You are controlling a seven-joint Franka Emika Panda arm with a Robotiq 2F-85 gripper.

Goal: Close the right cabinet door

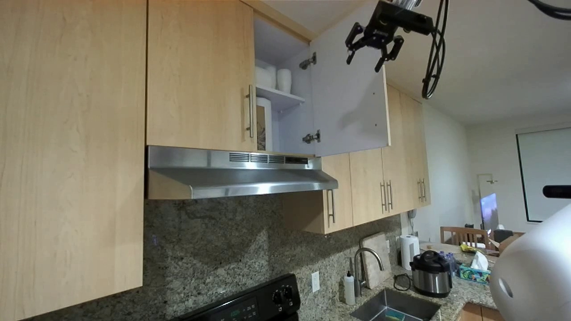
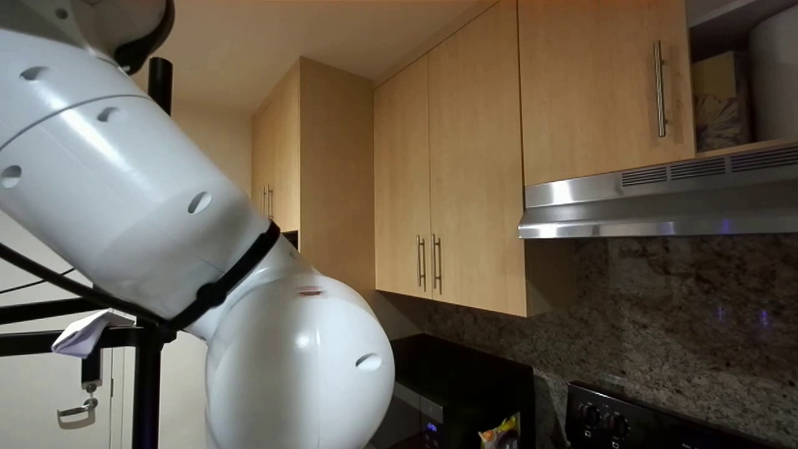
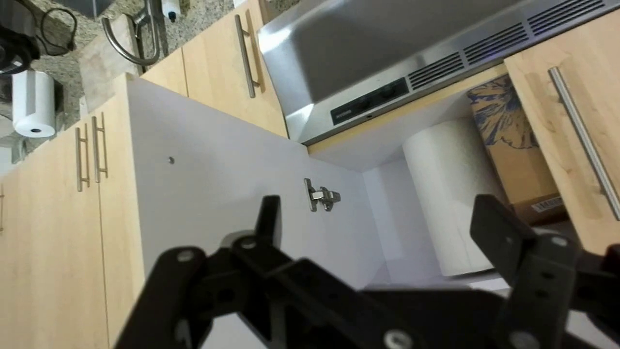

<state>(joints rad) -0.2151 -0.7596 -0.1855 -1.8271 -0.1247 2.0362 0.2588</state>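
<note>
Right cabinet door (image 1: 348,111) wide open, upper centre-right of frame in exterior view, pale inner face showing; same face left of centre in wrist view. Gripper (image 1: 364,64) upper right, jaws apart. Range hood (image 1: 243,176) mid-frame, granite backsplash (image 1: 214,240) below. Speckled countertop (image 1: 465,290) lower right: sink (image 1: 379,304), cooker (image 1: 431,277), tissue box (image 1: 473,273), paper towel roll (image 1: 409,253). Wooden chair (image 1: 464,231) beyond. In exterior view, microwave (image 2: 464,374) lower centre, stove panel (image 2: 648,425) lower right, white arm (image 2: 156,181) across left.
</note>
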